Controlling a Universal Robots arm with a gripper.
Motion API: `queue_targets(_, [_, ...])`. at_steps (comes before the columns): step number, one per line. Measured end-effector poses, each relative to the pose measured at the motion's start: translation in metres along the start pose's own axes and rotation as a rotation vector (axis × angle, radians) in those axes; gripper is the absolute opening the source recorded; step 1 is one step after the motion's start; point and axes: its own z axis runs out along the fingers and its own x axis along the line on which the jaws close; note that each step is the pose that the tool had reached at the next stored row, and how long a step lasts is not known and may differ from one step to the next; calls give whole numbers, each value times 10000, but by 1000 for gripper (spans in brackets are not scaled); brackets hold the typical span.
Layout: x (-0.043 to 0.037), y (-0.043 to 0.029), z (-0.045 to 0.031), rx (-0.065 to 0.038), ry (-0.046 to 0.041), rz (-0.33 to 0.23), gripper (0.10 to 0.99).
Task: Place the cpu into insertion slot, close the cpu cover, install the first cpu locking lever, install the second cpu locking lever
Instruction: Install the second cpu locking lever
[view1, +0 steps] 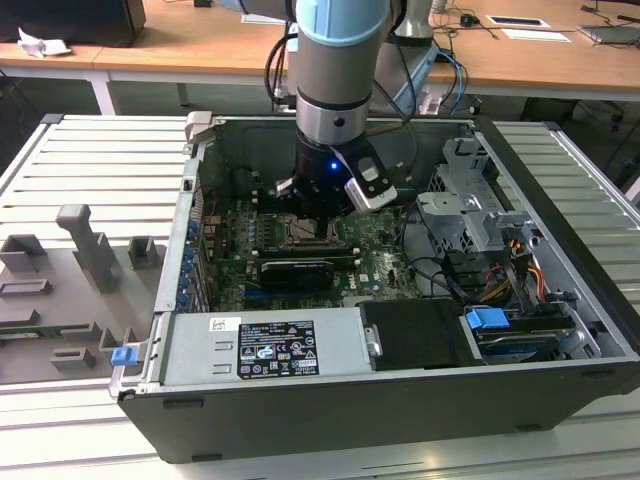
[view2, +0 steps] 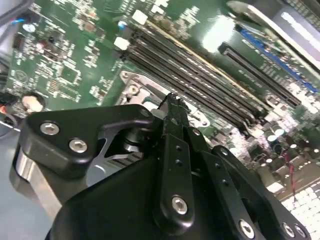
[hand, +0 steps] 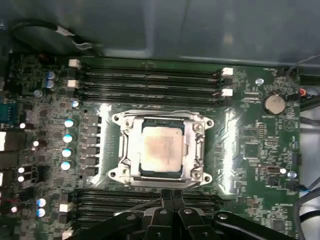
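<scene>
Black fingers (view2: 172, 107) pressed together above silvery socket frame (view2: 131, 90), beside long memory slots (view2: 200, 82)

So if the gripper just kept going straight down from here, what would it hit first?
Probably the cpu cover at its near edge, with the cpu seated under it. The gripper points down at the socket's edge; the remaining gap is unclear.

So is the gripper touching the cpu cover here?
Cannot tell. In the first wrist view the gripper meets the edge of the cpu cover, which lies closed over the cpu, but neither contact nor gap shows plainly.
</scene>
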Motion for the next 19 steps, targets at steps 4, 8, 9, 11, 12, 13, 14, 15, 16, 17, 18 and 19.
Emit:
queue_targets(4, [174, -2, 30, -22, -1, -10, 106])
queue_targets(8, [283, -7, 156, -21, 1, -22, 106])
queue_targets(9, [285, -10, 187, -25, 1, -24, 106])
queue_targets(11, [288, -27, 202, -246, -9, -20, 106])
queue_targets(12, [292, -42, 202, -368, -16, -17, 106])
queue_targets(13, [300, -70, 200, -472, -21, -15, 106])
queue_targets(14, [310, -92, 199, -522, -24, -14, 106])
queue_targets(15, [327, -121, 196, -590, -27, -12, 106])
queue_targets(16, [341, -138, 194, -641, -30, -11, 106])
queue_targets(17, [360, -159, 193, -712, -34, -10, 106])
queue_targets(18, [392, -193, 190, -849, -41, -9, 106])
queue_targets(19, [427, -220, 193, -1026, -50, -2, 106])
